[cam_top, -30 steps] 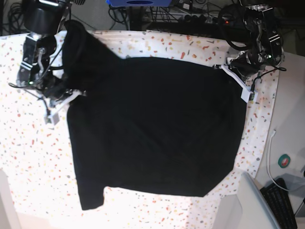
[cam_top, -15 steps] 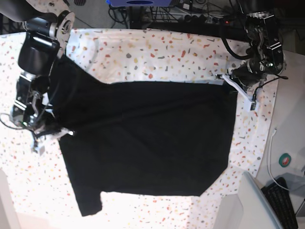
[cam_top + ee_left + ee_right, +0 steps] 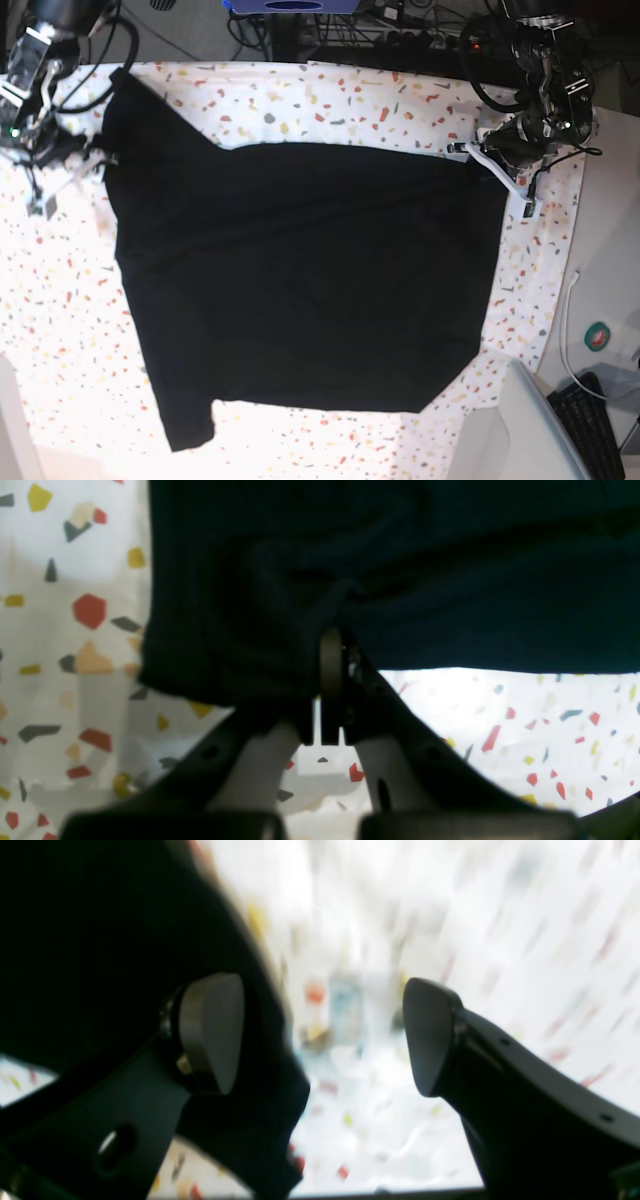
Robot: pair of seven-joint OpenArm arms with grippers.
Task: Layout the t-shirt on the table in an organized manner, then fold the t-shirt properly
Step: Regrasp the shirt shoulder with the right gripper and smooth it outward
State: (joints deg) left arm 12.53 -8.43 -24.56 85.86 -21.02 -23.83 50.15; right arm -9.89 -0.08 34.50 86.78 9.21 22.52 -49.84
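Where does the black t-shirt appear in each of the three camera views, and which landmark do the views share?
Base view: the t-shirt lies spread over the picture's middle.
Left wrist view: it fills the upper part, its edge pinched in the shut left gripper.
Right wrist view: a dark fold at the left, beside the open right gripper.
Shared landmark: the speckled table.

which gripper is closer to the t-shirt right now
Left. The left gripper is shut on the t-shirt, pinching its edge at the base view's right. The right gripper is open beside the shirt's opposite edge, holding no cloth between its pads.
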